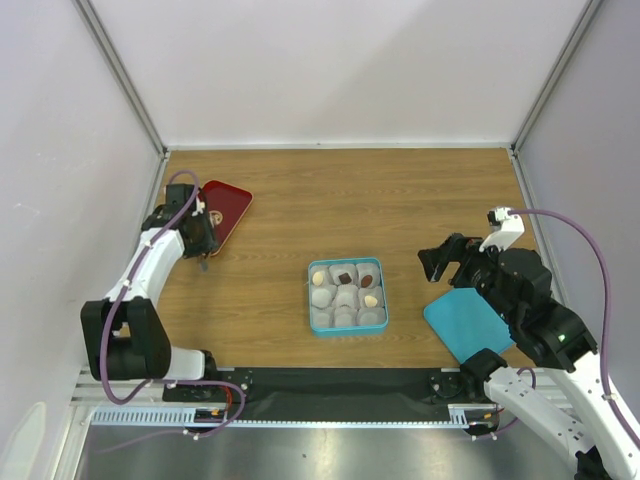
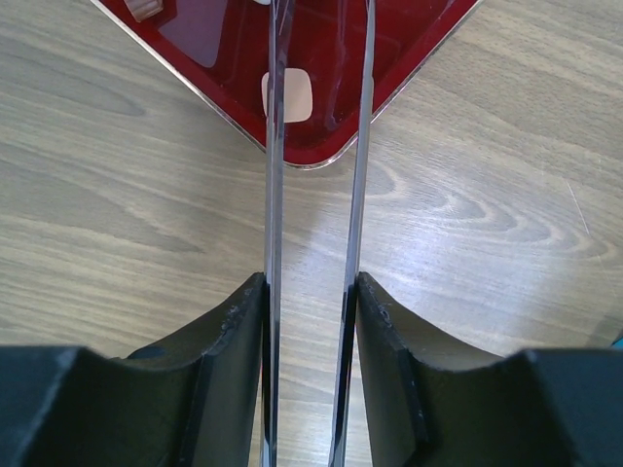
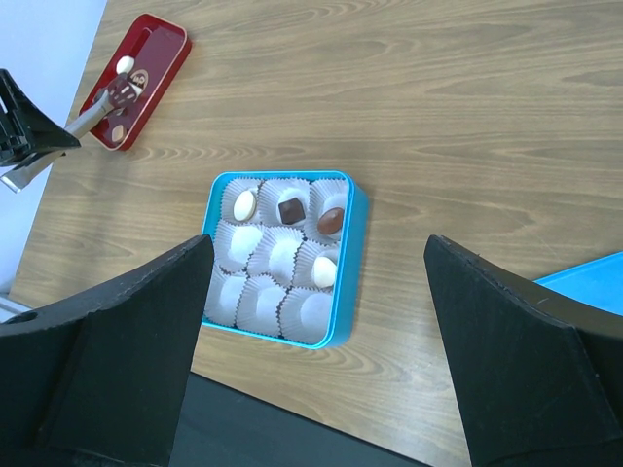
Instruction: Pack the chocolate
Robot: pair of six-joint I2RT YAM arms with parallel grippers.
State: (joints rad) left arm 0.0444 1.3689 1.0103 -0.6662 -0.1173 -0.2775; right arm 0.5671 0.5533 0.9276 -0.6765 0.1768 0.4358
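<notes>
The chocolate is split between two places. Several pieces sit in white paper cups in the blue box (image 1: 384, 300) (image 3: 350, 253): a cream one (image 3: 244, 205), a dark square (image 3: 292, 209), a brown one (image 3: 331, 220) and another cream one (image 3: 324, 271). More pieces lie in the red tray (image 1: 238, 196) (image 2: 409, 58), among them a cream square (image 2: 292, 97). My left gripper (image 1: 203, 238) (image 2: 310, 282) is shut on thin metal tongs (image 2: 274, 195). Their blades reach over the tray's corner, either side of the cream square. My right gripper (image 1: 440, 262) (image 3: 318, 248) hangs open to the right of the box, holding nothing.
A blue lid (image 1: 465, 322) (image 3: 594, 277) lies flat at the near right, beside the right arm. White walls close in the wooden table at the back and both sides. A black strip runs along the near edge.
</notes>
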